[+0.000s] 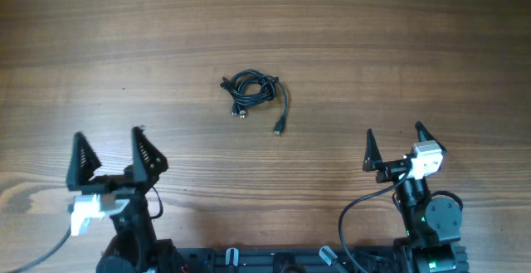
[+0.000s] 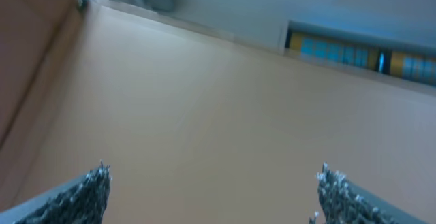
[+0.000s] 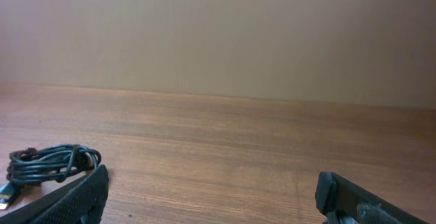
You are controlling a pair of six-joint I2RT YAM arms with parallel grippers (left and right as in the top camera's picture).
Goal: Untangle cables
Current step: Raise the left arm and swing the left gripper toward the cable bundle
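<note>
Wooden surface (image 1: 415,41) carries the cables (image 1: 253,93) as a knotted bundle near its centre, well apart from the left claw (image 1: 108,134) and right claw (image 1: 394,129), both released; seat each claw on a separate loop before drawing them apart.

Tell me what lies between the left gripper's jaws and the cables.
Nothing but bare wooden table: in the overhead view, the stretch from the left gripper, jaws open, to the cables holds no other object.
</note>
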